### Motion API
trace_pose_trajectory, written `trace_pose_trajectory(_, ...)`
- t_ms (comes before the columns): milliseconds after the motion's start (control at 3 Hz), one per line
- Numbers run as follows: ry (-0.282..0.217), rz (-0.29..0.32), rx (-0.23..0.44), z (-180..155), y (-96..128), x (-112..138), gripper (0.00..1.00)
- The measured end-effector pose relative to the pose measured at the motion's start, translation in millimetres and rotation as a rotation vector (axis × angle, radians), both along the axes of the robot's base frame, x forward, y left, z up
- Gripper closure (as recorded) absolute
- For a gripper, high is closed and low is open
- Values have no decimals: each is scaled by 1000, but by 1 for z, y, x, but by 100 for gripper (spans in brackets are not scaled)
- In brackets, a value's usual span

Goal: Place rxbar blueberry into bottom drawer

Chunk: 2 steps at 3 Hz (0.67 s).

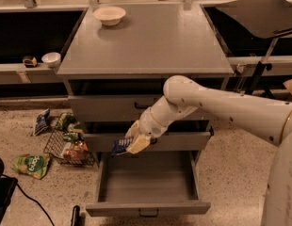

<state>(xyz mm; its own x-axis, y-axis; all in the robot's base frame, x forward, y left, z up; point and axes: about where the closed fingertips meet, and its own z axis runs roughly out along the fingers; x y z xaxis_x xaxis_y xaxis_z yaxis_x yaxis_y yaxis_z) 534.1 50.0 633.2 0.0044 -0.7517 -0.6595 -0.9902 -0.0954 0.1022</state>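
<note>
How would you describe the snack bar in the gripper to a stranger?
Find the grey cabinet in the middle, with its bottom drawer pulled open. Above that drawer's left part is the gripper, shut on the rxbar blueberry. Unlike the snack bags on the floor, this dark-blue bar is held in the air.
</note>
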Motion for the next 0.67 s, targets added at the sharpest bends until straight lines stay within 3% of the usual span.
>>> trace_pose_trajectory(333, 15, -70, -8, -33, -20, -1, 100)
trace_pose_trajectory(667, 45, -120, 25, -61, -36, -6, 100)
